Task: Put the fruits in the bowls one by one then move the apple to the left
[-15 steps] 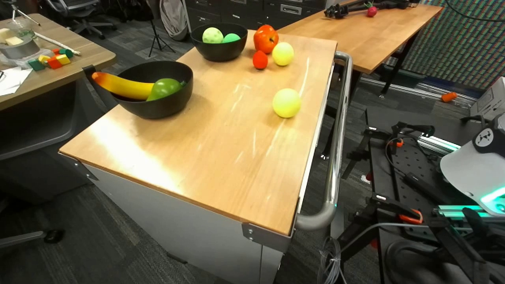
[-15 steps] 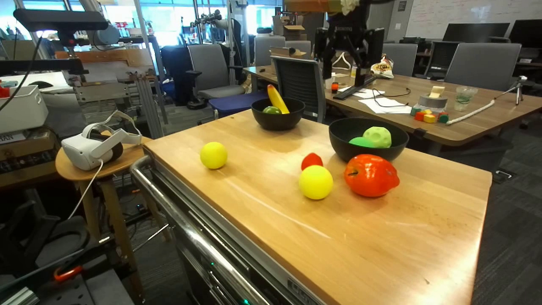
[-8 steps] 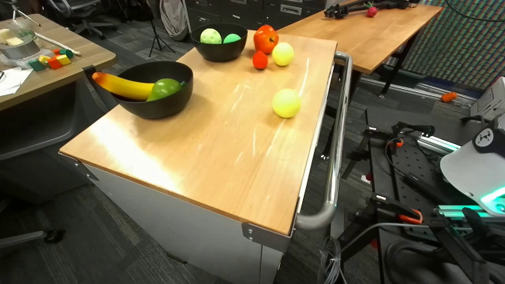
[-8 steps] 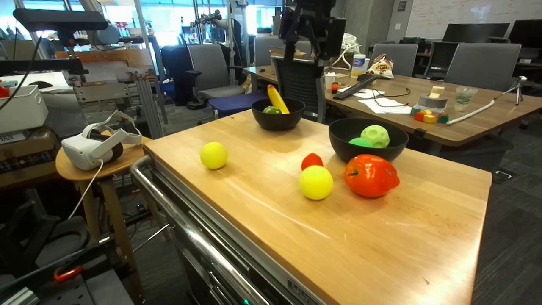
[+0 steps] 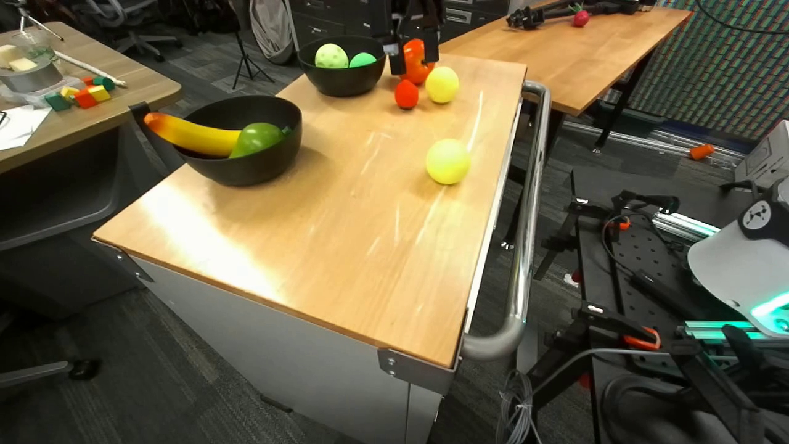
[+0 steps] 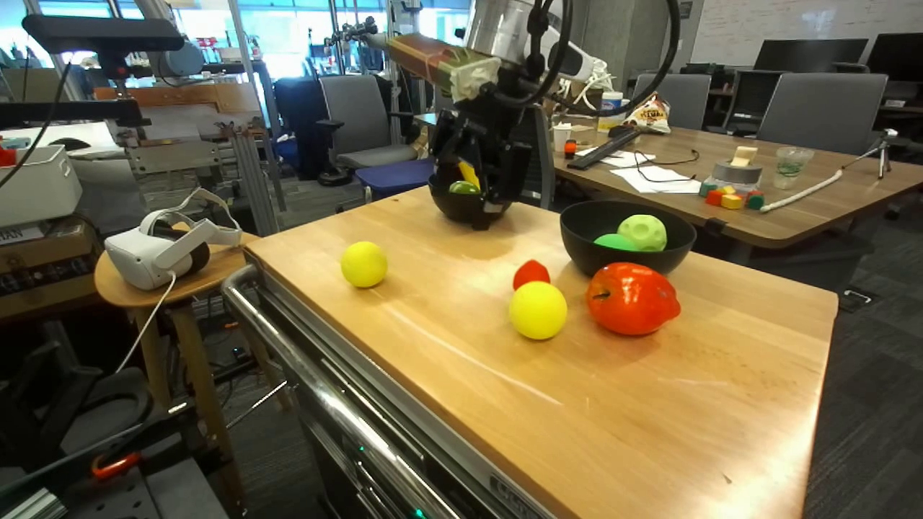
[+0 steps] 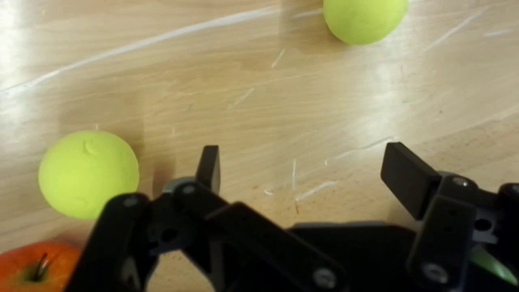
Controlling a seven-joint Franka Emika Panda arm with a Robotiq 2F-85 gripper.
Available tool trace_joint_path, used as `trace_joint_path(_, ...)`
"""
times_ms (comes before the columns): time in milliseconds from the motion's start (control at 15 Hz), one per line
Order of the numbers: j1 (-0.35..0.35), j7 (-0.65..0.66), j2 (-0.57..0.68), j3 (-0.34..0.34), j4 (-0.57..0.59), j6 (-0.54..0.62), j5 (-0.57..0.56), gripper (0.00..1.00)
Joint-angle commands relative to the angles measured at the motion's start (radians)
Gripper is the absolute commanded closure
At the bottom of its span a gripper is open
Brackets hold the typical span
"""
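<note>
My gripper (image 7: 305, 168) stands open above the table, its two fingers wide apart with only bare wood between them. The red-orange apple (image 6: 632, 299) lies beside a black bowl (image 6: 577, 245) that holds a pale green ball (image 6: 642, 233) and a green fruit (image 6: 615, 242). A small red fruit (image 5: 406, 94) sits near the apple; in the wrist view a finger seems to hide it. Close by is a yellow ball (image 7: 89, 174), and another yellow ball (image 5: 448, 161) rests apart. The second black bowl (image 5: 277, 160) contains the banana (image 5: 194, 134) and a green pear-shaped fruit (image 5: 257, 138).
A metal rail (image 5: 530, 234) runs along one side of the wooden table (image 5: 345, 246). Behind stands a desk (image 6: 793, 169) with papers, coloured blocks and a cup. A white headset (image 6: 166, 249) sits on a stool.
The gripper has come down from above in both exterior views, moving away from the bowl with the pale green ball. That ball has rolled slightly inside its bowl. Other fruits are unmoved.
</note>
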Motion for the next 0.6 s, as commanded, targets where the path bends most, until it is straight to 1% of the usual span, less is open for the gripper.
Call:
trace_joint_path(0, 0.018, 0.014, 0.025, -0.001, -0.01, -0.001, -0.07, 0.0)
trace_joint_path(267, 0.031, 0.049, 0.076, -0.008, -0.02, 0.054, -0.205, 0.0)
trace_joint_path(533, 0.031, 0.076, 0.121, -0.012, -0.015, 0.113, -0.272, 0.0)
